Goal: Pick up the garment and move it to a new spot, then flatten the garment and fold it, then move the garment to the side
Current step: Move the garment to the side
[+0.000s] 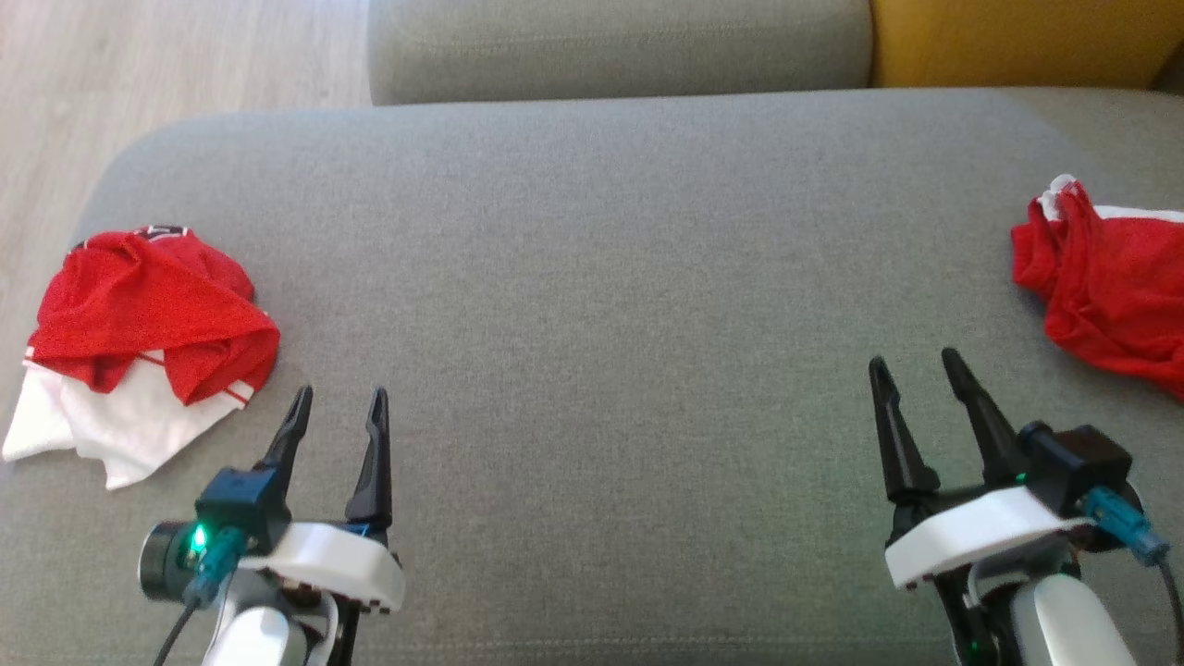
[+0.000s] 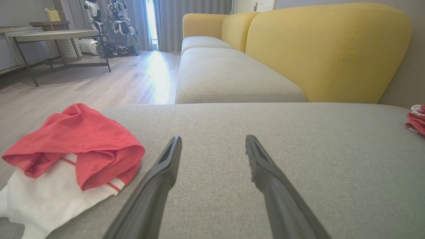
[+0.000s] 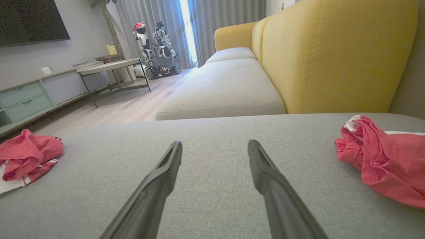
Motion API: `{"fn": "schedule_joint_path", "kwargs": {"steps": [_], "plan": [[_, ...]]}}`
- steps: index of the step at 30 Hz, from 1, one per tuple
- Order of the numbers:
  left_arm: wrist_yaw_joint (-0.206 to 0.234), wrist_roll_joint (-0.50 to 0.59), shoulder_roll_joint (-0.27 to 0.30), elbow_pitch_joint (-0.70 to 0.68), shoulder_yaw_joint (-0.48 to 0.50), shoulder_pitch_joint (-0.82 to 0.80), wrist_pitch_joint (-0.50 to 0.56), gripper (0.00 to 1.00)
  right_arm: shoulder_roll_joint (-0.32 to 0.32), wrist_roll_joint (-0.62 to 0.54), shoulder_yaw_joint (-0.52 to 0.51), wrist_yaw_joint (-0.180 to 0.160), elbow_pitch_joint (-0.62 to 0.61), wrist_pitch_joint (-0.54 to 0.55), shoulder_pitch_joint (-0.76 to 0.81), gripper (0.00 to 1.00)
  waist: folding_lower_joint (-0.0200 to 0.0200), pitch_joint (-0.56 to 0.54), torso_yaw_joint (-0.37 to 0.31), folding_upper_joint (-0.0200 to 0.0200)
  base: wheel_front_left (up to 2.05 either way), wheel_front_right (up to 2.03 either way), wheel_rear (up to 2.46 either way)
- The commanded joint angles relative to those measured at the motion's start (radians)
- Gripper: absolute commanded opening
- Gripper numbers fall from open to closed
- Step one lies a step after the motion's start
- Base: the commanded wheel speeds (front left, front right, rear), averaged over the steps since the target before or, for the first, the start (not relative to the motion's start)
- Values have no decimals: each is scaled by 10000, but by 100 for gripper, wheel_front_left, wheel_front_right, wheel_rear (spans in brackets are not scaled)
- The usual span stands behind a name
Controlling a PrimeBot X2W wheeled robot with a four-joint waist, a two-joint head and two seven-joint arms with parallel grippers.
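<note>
A crumpled red and white garment [image 1: 139, 342] lies at the left end of the grey sofa cushion [image 1: 592, 277]; it also lies in the left wrist view [image 2: 66, 159] and the right wrist view [image 3: 26, 156]. A second crumpled red garment [image 1: 1110, 287] sits at the cushion's right end, seen too in the right wrist view [image 3: 382, 162] and at the far right edge of the left wrist view [image 2: 416, 121]. My left gripper [image 1: 338, 402] is open just right of the first garment, holding nothing. My right gripper [image 1: 916, 365] is open left of the second garment, also with nothing in it.
A yellow sofa backrest [image 2: 325, 49] and another grey seat cushion [image 2: 229, 73] stand behind. Wooden floor [image 1: 139, 65] lies beyond the cushion's left end. A table [image 2: 53, 36], a cabinet [image 3: 30, 96] and a parked robot [image 3: 156, 49] stand farther off.
</note>
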Motion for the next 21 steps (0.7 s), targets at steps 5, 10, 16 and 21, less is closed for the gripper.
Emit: {"fn": "schedule_joint_path", "kwargs": {"steps": [5, 10, 16, 21], "plan": [[122, -139, 275, -265, 348, 71, 94, 100, 82, -175, 204, 37, -450, 181, 137, 100, 1, -468, -75, -1, 0, 0, 0], [180, -171, 328, -301, 342, 220, 164, 100, 93, -241, 187, 37, -563, 262, 262, 100, 1, -573, -120, -1, 0, 0, 0], [232, -199, 406, -336, 323, 296, 255, 100, 107, -291, 174, 37, -666, 328, 340, 100, 1, -638, -163, -1, 0, 0, 0], [261, -210, 426, -353, 283, 273, 296, 100, 119, -297, 141, 37, -712, 352, 366, 100, 1, -634, -152, -1, 0, 0, 0]]}}
